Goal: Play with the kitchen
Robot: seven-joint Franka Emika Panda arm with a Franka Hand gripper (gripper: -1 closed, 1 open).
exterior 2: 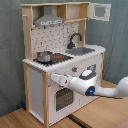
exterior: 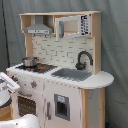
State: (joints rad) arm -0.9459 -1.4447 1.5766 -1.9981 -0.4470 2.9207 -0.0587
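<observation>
1. We see the kitchen (exterior 2: pixel 55 75) standing on a wooden floor (exterior 2: pixel 100 112) before a grey curtain (exterior 2: pixel 10 50) (its microwave door (exterior 2: pixel 100 12) is swung open).
2. On its stove sits a small metal pot (exterior 2: pixel 44 56), and the black faucet (exterior 2: pixel 75 39) stands beside the grey sink (exterior 2: pixel 84 50).
3. The white arm (exterior 2: pixel 92 86) reaches to the oven front; we cannot tell if the gripper (exterior 2: pixel 54 77) is open or closed.
</observation>
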